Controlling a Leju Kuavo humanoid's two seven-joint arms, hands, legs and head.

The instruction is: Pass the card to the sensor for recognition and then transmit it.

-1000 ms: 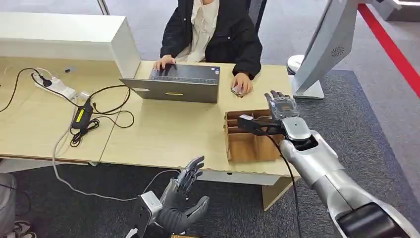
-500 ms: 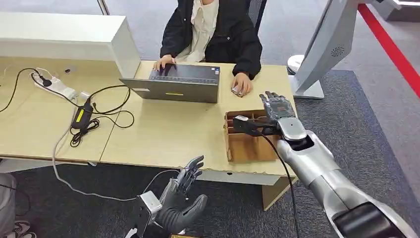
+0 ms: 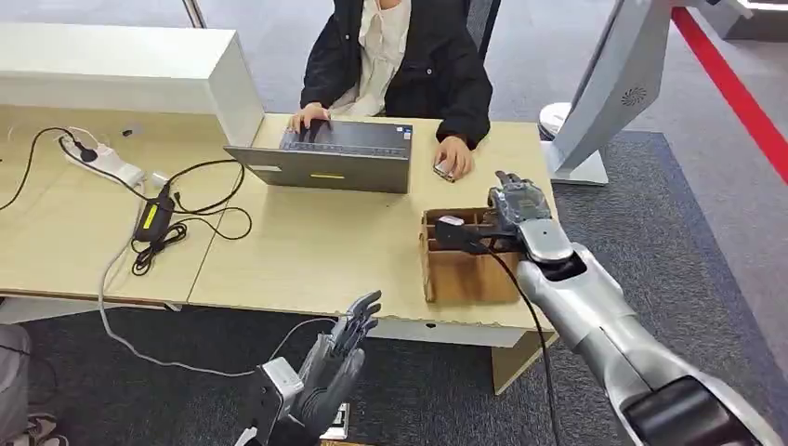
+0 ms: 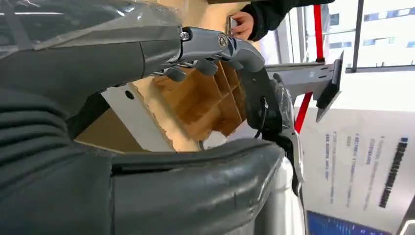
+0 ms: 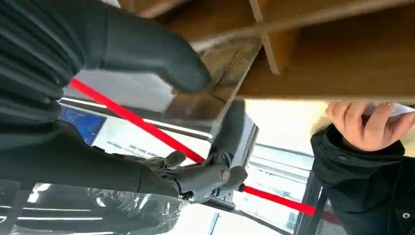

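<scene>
Right hand [image 3: 514, 209]: over the far-right part of the cardboard box [image 3: 465, 269], at the desk's right end; wrist camera reaching across the box's far compartments; fingers spread, but whether they pinch anything I cannot tell
Card: not made out among the box's dividers; its place cannot be told
Left hand [image 3: 325, 376]: below the desk's near edge, over the dark carpet, well apart from the box; fingers apart and pointing up, nothing in it
Cardboard box: on the desk [image 3: 307, 251], near the front-right corner; its near wall just inside the desk's front edge; upright partitions splitting the interior
Open room: bare desktop between the box and the laptop [image 3: 330, 158]; carpet free to the right of the desk up to the grey stand [image 3: 604, 102]
Person: seated behind the desk, one hand on the laptop, the other hand [image 3: 453, 156] on the desk just beyond the box
Left side: power strip [image 3: 102, 163] and black cables [image 3: 186, 214] on the desk
</scene>
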